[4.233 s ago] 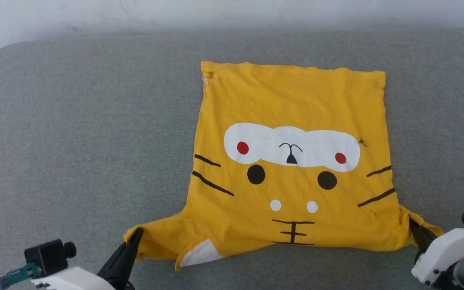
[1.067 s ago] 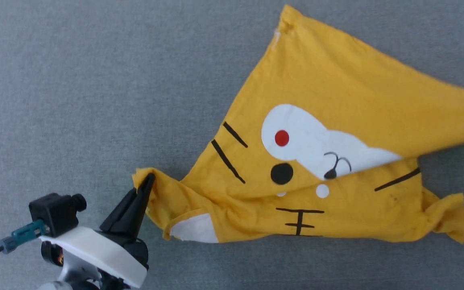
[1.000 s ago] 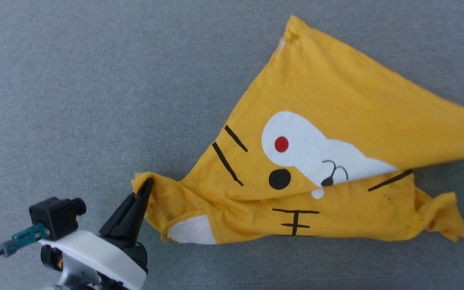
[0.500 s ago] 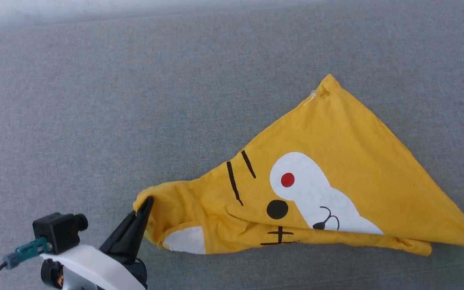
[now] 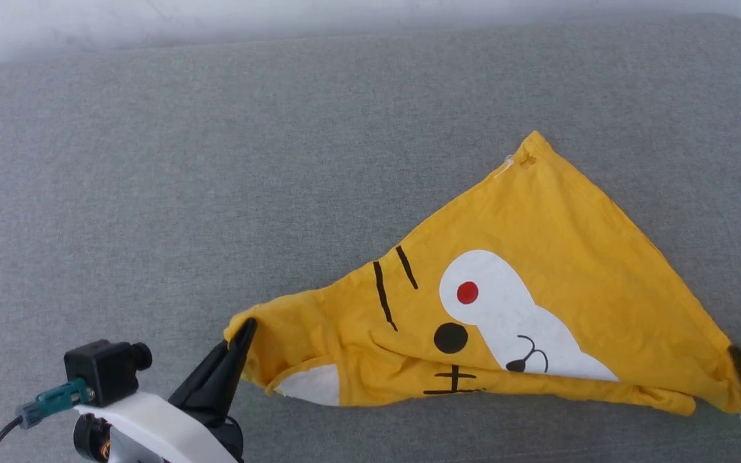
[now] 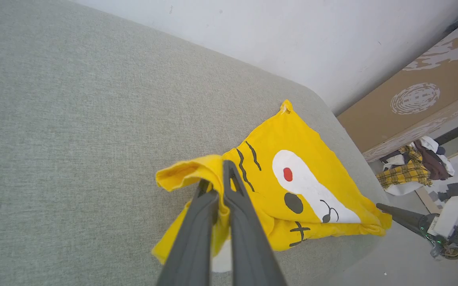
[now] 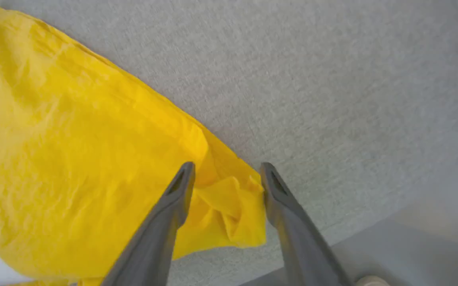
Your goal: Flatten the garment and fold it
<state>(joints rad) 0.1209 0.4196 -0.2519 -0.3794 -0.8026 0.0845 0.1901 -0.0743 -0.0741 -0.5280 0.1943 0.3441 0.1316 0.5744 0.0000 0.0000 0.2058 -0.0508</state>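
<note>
Head view: the garment (image 5: 538, 289) now lies doubled into a triangle on the grey cushion (image 5: 152, 161). Left wrist: my left tool (image 6: 215, 174) stays clamped on its sleeve. Right wrist: my right tool (image 7: 228, 166) just opened around the carried corner, so that fold is laid.

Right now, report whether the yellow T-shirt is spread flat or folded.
Folded: the yellow T-shirt lies as a triangle, one layer covering half the white patch.
</note>
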